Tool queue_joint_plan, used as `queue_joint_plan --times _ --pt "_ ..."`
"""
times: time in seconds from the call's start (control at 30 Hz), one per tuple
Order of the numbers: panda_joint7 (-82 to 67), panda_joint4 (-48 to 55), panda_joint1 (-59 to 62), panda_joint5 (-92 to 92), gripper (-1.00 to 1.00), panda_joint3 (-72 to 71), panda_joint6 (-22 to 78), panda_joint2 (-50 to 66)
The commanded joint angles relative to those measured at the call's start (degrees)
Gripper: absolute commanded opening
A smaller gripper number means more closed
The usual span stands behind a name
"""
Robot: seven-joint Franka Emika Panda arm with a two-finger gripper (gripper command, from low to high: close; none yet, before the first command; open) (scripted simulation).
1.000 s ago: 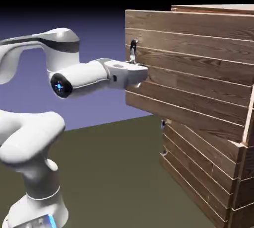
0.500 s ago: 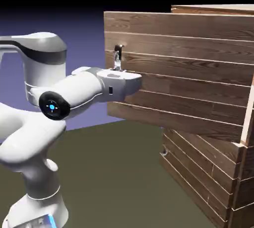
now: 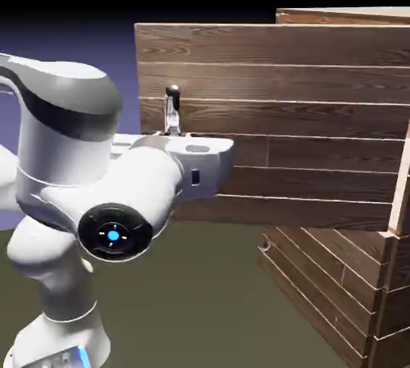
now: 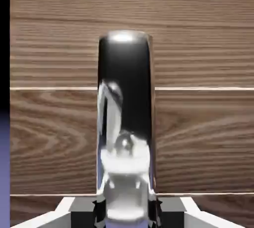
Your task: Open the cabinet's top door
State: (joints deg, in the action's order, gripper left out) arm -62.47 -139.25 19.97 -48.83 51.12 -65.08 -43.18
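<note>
The top door (image 3: 320,118) of the cabinet (image 3: 332,278) stands swung open, its planked face turned toward the camera in the exterior view, its free edge toward the left and its other edge meeting the cabinet body at the right. Near that free edge, the shiny metal handle (image 3: 173,110) runs upright. The gripper (image 4: 126,212) is closed on the handle: in the hand view the two fingertips sit against either side of its lower part, with the rest of the bar rising between and beyond them, dark on top and mirror-bright below. Behind it lie brown planks with pale seams. In the exterior view the white arm (image 3: 72,134) comes from the left, its hand in front of the door just below the visible part of the handle. The lower door (image 3: 320,278) sits below the top door, partly hidden by it.
</note>
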Motion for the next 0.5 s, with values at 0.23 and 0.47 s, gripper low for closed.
queue_joint_plan --times 0.23,0.47 --pt "-4.23 14.61 -16.56 4.64 -1.0 16.07 11.94 9.47" --pt "-4.85 23.72 -31.1 7.29 -1.0 28.65 17.56 11.12"
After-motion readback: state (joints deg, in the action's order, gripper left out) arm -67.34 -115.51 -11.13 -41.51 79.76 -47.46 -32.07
